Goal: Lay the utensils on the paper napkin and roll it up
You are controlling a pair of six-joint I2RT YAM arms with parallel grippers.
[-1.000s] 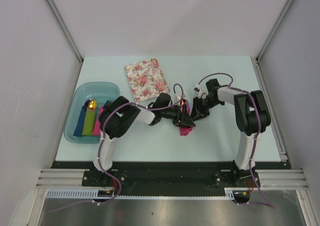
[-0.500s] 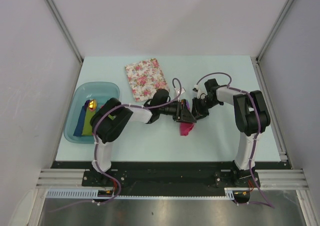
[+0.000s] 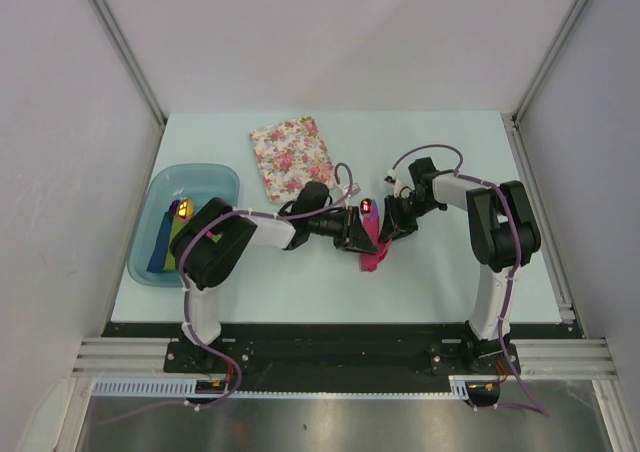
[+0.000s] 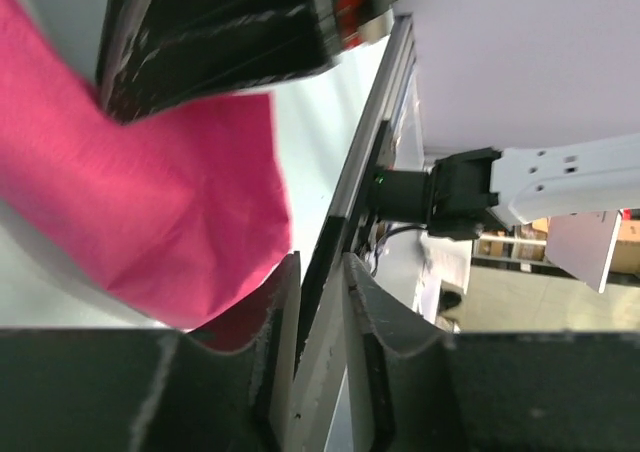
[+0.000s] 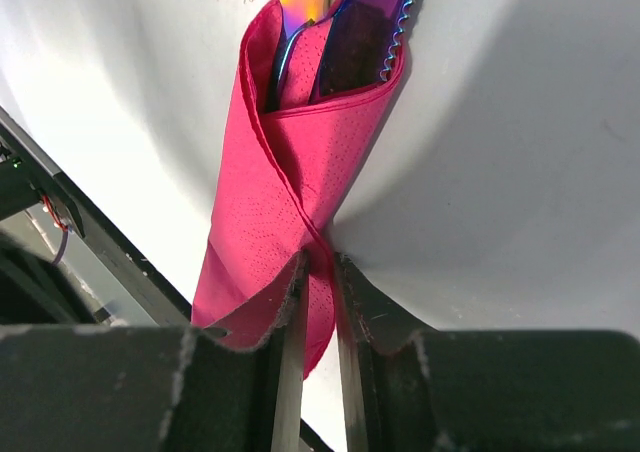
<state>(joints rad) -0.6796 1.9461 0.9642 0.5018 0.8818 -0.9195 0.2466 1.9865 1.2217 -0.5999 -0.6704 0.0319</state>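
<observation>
The magenta paper napkin (image 3: 372, 254) lies mid-table, wrapped loosely around the purple-blue utensils (image 5: 345, 12). Their ends stick out of its far opening, and the spoon's red-orange bowl (image 3: 366, 208) shows there. In the right wrist view the napkin (image 5: 275, 222) forms a cone with its edges crossing at my jaws. My right gripper (image 5: 320, 272) is shut on that crossing edge; it also shows in the top view (image 3: 385, 232). My left gripper (image 3: 352, 236) sits just left of the roll. Its jaws (image 4: 318, 272) are nearly closed with nothing between them, and the napkin (image 4: 150, 202) lies beside its left finger.
A white floral napkin (image 3: 292, 157) lies at the back, left of centre. A blue-green tub (image 3: 200, 172) at the far left holds rolled blue and green napkins (image 3: 168, 240) with an orange spoon tip. The two arms meet closely at mid-table.
My left gripper has drawn back to the left off the napkin roll, uncovering the spoon's bowl end. The napkin shifted slightly. The right gripper has kept its hold.
</observation>
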